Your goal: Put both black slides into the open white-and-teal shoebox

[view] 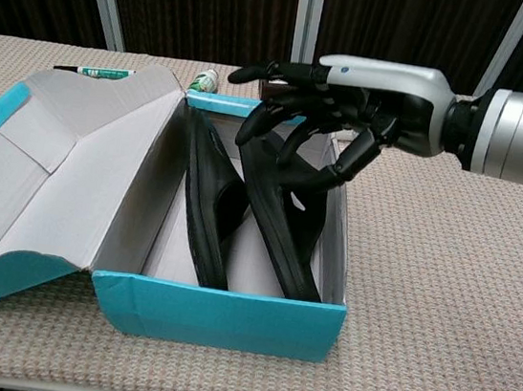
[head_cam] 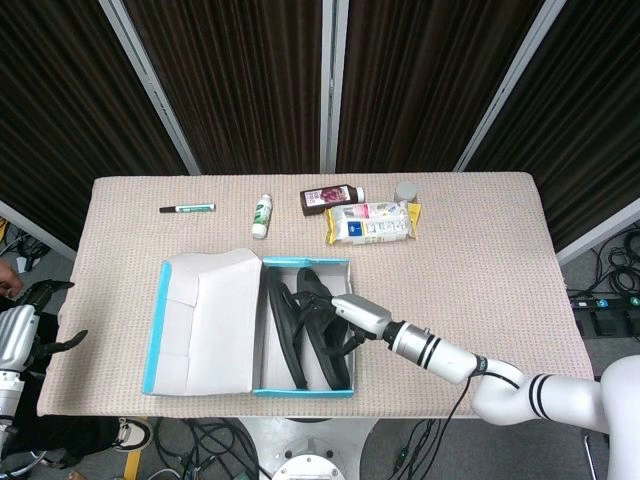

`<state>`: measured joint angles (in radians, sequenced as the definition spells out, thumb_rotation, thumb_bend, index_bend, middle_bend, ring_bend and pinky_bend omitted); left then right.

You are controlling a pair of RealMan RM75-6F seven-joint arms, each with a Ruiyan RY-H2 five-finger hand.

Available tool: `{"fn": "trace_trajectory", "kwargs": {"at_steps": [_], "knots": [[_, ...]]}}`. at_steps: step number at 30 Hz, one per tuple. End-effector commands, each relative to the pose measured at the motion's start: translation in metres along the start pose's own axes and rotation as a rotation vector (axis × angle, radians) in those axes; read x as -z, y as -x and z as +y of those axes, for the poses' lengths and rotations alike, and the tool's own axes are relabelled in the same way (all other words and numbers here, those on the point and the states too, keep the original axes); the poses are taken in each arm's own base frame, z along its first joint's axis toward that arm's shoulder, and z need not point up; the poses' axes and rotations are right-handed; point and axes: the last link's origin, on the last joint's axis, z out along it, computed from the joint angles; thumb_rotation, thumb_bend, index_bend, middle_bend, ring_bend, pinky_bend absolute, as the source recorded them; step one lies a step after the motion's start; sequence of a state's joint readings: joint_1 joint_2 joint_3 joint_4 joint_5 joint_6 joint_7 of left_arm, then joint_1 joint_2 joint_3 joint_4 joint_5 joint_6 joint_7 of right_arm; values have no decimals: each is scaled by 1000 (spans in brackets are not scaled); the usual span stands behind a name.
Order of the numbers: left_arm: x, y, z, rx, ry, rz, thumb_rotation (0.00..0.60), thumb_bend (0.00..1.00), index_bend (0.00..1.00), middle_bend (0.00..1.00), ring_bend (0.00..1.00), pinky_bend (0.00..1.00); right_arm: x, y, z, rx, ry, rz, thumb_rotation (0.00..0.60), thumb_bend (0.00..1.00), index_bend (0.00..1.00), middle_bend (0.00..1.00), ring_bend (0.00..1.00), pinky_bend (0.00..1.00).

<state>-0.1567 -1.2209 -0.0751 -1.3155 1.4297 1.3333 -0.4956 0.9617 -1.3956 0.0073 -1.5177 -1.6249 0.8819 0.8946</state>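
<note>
The right robot hand is hovering over the shoebox, fingers spread and hooked in the right black slide; the left one is lying below it, so it should be lifting straight up.

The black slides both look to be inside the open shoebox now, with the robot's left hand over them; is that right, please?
Nearly: it is the right hand, not the left, that is over the two black slides in the open shoebox. The head view shows the left hand off the table's near-left edge.
</note>
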Motion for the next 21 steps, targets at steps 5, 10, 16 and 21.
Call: {"fn": "trace_trajectory", "kwargs": {"at_steps": [5,10,16,21], "knots": [[-1,0,4,-7,10,1,600,169,236,222,132,225,36,-45,-22,108,-86,210,600,148,76,293,170,322],[-5,0,7,-17,20,0,600,169,236,222,132,225,77,-79,-10,341,61,334,600,227,76,242,74,253],[-7,-1,9,-22,24,7,600,170,236,222,132,225,135,-93,10,575,303,473,600,229,39,163,0,116],[-8,-4,11,-27,25,18,600,170,236,222,132,225,178,-79,28,737,488,504,600,213,17,113,0,71]]}}
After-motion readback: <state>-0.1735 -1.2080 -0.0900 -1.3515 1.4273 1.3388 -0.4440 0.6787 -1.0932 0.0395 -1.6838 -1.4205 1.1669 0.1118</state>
